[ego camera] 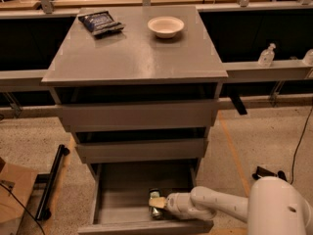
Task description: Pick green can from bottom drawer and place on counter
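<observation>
Down by the front edge of the bottom drawer (122, 199), a little right of its middle, the green can (155, 212) is at the gripper. The gripper (159, 202) is sitting right over it, reaching in from the front right corner. Whether the pincer is clamping the can or merely lying against it, I cannot tell.

The can is showing as a short dark shape, and I cannot tell which way its long axis is running. It could be lying down, or it could equally be standing upright and foreshortened.

If it is lying down, a loose hold is risking a roll toward a side edge; if it is upright, a tip. Lifting is carrying another hazard: the middle drawer front (142, 150) is overhanging the rear half, and the drawer's own front edge is sitting just below the gripper, so either could knock the can free. On the counter (137, 58), the white bowl (166, 27) and chip bag (100, 22) are occupying the back edge.
</observation>
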Action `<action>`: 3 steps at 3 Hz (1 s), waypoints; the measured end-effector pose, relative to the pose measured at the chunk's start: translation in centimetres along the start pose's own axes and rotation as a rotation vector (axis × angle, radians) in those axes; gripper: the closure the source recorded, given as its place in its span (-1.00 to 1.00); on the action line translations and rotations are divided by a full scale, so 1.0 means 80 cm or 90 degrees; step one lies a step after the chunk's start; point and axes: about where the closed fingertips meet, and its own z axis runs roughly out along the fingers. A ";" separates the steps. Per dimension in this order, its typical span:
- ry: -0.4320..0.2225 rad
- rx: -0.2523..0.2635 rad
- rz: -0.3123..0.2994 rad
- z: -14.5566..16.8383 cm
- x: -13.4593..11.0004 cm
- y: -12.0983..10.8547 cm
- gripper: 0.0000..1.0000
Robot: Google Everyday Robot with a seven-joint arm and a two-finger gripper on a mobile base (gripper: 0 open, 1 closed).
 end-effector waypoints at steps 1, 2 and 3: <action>-0.017 -0.046 -0.016 -0.049 -0.042 0.021 1.00; 0.017 -0.093 -0.039 -0.112 -0.073 0.058 1.00; 0.071 -0.122 -0.070 -0.184 -0.101 0.104 1.00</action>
